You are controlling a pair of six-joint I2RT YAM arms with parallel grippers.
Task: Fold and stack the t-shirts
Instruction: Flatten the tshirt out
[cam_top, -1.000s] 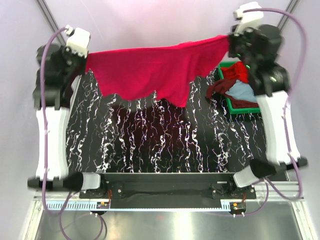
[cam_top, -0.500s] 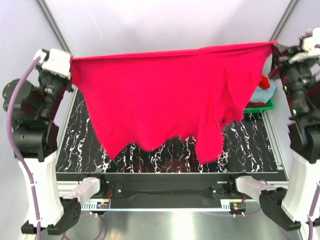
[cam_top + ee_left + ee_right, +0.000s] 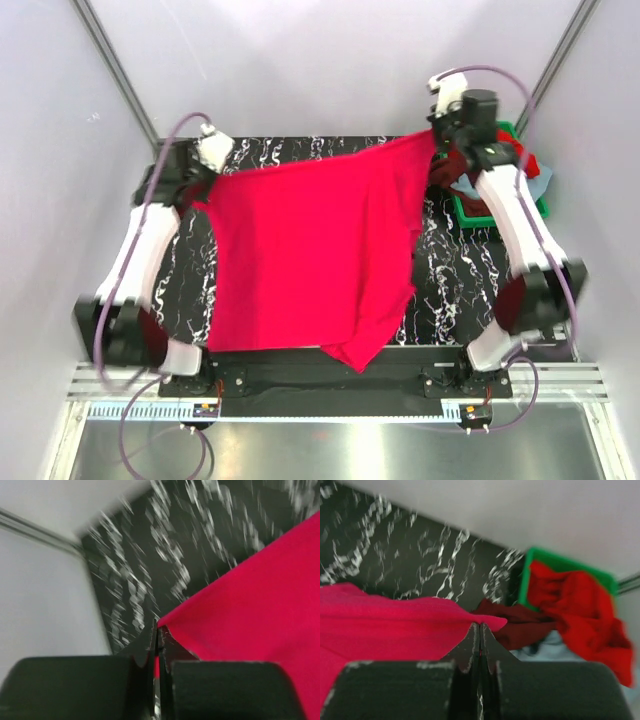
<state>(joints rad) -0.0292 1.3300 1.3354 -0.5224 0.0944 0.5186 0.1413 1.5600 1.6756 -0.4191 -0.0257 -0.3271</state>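
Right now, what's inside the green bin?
A bright red t-shirt, a dark maroon t-shirt spilling over the rim, and a light blue-grey t-shirt beneath them. The floor of the green bin is covered.

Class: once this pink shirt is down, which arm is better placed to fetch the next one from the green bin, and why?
Probably the right: the right gripper, holding a corner of the crimson-pink shirt, is beside the green bin; the left gripper is across the table.

The t-shirt (image 3: 300, 260) is crimson-pink, the table (image 3: 450, 275) white-veined black (bin (image 3: 525, 577) green).
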